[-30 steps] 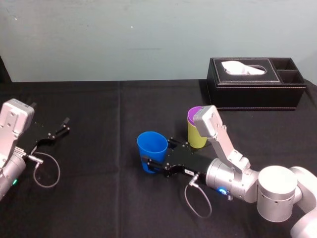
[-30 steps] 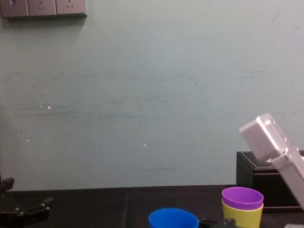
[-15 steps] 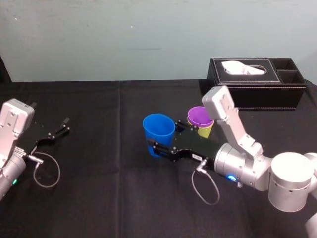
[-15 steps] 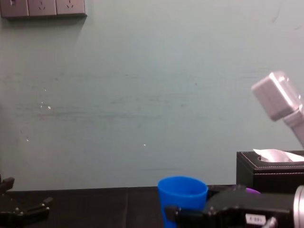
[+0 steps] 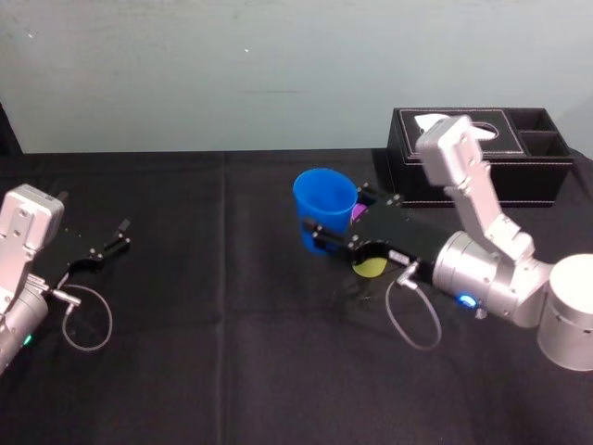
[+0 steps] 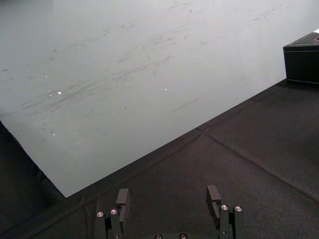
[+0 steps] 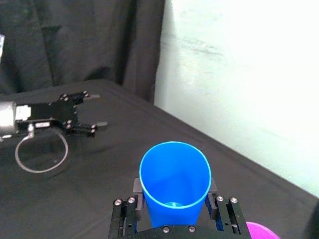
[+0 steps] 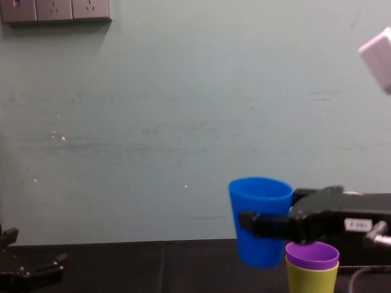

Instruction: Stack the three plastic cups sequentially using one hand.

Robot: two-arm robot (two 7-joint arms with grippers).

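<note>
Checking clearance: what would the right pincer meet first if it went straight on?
Likely nothing: past the right pincer and its blue cup, only black tablecloth, then the wall; depth unclear. The left pincer sits aside.

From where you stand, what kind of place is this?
Likely a robot test lab: a table under black cloth, a bare wall with sockets, and the right tool gripping a blue cup aloft, the left tool idle and open.
</note>
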